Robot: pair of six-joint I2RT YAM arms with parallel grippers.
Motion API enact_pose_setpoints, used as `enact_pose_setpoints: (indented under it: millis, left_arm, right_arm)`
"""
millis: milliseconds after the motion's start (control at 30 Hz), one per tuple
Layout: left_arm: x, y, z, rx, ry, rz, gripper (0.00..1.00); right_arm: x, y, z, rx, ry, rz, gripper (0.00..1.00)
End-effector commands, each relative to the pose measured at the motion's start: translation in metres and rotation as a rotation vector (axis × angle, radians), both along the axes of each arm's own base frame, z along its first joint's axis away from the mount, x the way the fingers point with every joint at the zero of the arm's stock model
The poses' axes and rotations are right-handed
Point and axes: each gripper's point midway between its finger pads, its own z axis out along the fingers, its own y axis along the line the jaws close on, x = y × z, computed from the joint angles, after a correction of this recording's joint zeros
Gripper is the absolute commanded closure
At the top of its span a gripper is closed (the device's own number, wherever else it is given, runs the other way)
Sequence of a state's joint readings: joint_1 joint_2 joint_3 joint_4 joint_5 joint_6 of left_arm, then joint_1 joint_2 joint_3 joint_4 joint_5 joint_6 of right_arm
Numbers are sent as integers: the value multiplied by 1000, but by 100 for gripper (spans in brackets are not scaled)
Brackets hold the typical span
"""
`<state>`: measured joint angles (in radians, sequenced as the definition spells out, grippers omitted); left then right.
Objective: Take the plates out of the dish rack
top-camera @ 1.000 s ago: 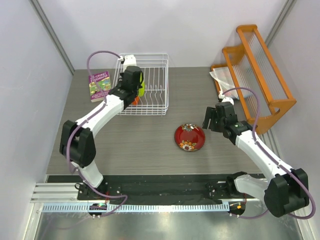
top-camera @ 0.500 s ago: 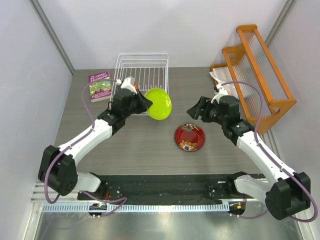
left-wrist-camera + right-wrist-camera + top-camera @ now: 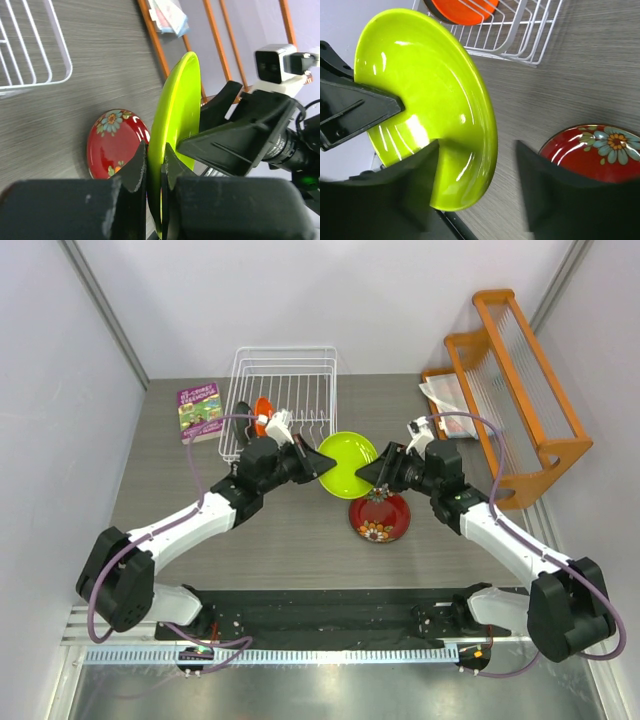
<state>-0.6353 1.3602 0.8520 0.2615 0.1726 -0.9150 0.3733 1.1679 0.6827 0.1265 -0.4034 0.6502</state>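
My left gripper [image 3: 322, 462] is shut on the rim of the lime green plate [image 3: 350, 462] and holds it on edge in the air, right of the white wire dish rack [image 3: 285, 390]. In the left wrist view the jaws [image 3: 154, 156] pinch the plate [image 3: 176, 115]. My right gripper [image 3: 385, 468] is open, its fingers straddling the plate's opposite rim [image 3: 427, 95] with a gap at one side. The dark red floral plate [image 3: 379, 517] lies flat on the table below. An orange plate [image 3: 262, 409] and a dark plate [image 3: 243, 416] stand in the rack.
A book [image 3: 202, 411] lies left of the rack. An orange wooden rack with clear slats [image 3: 520, 380] stands at the far right, with a white packet [image 3: 445, 395] beside it. The walls close in on both sides.
My left gripper lifted the green plate out of the rack and carried it right, over the table's middle. My right gripper swung left to meet the plate's rim.
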Motion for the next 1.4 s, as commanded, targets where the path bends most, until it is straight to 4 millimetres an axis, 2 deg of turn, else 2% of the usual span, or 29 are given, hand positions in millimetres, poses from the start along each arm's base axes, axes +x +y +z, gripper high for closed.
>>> enact_pose_setpoints:
  millis: [0,33,200,267,400,433,500,533,567,600,633,700,800,833,867,900,1000,1033,1100,1133,1233,1267,1367]
  left_arm:
    - [-1,-9,34,-98,-81,-24,100]
    - [-1,-9,34,-98,-81,-24,100]
    - [-3,-12,25,-90,-53,-45,100]
    - [-4,-12,21,-90,-46,-45,100]
    - [-3,-10,17,-73,-47,-35,100]
    - [-4,-10,14,-57,-39,-38,96]
    - [-3,-8,11,-23,-36,-35,80]
    - [-3,-6,10,-16,-41,-30,84]
    - [-3,-5,7,-13,-42,-23,84]
    - [-2,-4,8,-21,-50,-17,67]
    - [-2,-3,6,-18,-46,-11,55]
    - [-2,-3,2,-3,-50,-14,51]
    - [1,1,-1,27,-50,8,38]
    - [2,3,0,31,-55,14,38]
    - [3,4,1,38,-59,25,34]
    - [6,11,0,60,-59,58,26]
    - [9,27,7,122,-93,118,9]
    - [18,40,10,176,-128,186,6]
    - [24,58,17,251,-144,260,0]
    - [32,73,19,299,-154,343,1]
    - [42,95,27,436,-200,418,1]
    - [46,108,28,497,-206,474,1]
    - [58,127,32,595,-215,570,1]
  right_arm:
    - [1,12,21,67,-77,46,52]
    - [1,12,21,67,-81,50,67]
    - [-6,22,31,132,-129,119,81]
    - [-8,24,32,142,-127,137,98]
    - [-7,22,23,112,-95,121,99]
    - [-6,20,24,108,-99,109,99]
    - [-4,14,18,78,-93,71,99]
    - [-3,10,17,65,-93,51,99]
    - [-3,5,12,38,-71,26,99]
    - [-2,3,12,18,-79,19,99]
    - [-3,1,13,4,-81,11,99]
    - [-4,-10,15,-31,-80,-39,99]
    - [-6,-26,19,-76,-98,-104,99]
    - [-6,-30,20,-92,-104,-120,99]
    - [-10,-34,13,-112,-74,-132,99]
    - [-12,-37,16,-122,-76,-146,99]
    - [-16,-54,7,-181,-41,-215,99]
    - [-16,-62,3,-206,-24,-253,99]
    - [-22,-72,-11,-245,28,-286,99]
    - [-23,-78,-17,-267,47,-313,99]
    - [-28,-81,-34,-291,93,-319,99]
    - [-29,-82,-41,-298,109,-319,99]
    - [-29,-82,-55,-312,161,-323,99]
